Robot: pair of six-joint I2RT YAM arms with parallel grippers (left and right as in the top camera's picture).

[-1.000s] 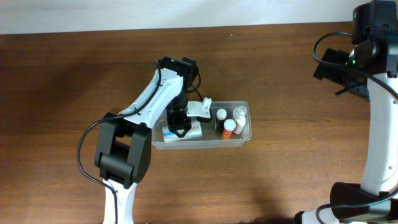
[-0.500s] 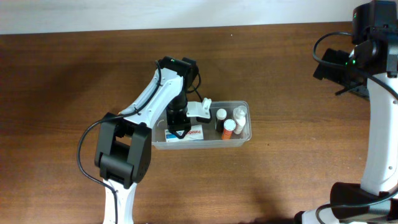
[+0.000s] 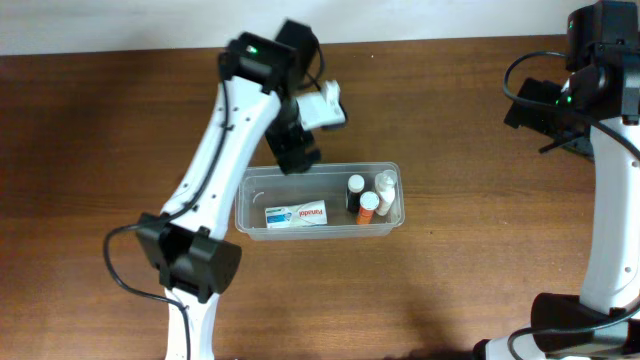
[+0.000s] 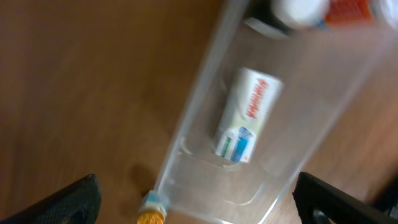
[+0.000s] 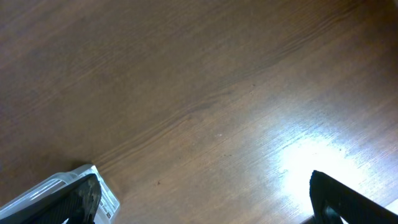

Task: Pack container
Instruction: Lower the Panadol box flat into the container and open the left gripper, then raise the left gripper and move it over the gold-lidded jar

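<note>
The clear container (image 3: 392,170) sits mid-table. Inside it, a white-and-blue box (image 3: 296,213) lies flat at the left end and three small bottles (image 3: 368,204) stand at the right end. My left gripper (image 3: 296,150) hangs open and empty above the container's back-left rim. In the left wrist view the box (image 4: 245,115) lies on the floor of the container (image 4: 205,106), far below my left gripper (image 4: 199,202), whose fingers (image 4: 68,202) are spread wide. My right gripper (image 3: 525,108) stands open and empty at the far right, over bare wood (image 5: 205,208).
A small pale blue thing with an orange top (image 4: 152,213) stands on the table near the container's outer corner, below the left gripper. The clear container's edge (image 5: 56,186) shows behind the right gripper's left finger. Bottle caps (image 4: 301,9) appear at the left wrist view's top.
My left gripper opened, let go of the white-and-blue box, and rose up and back out of the container. The box stays on the container floor. The right arm has not moved.
</note>
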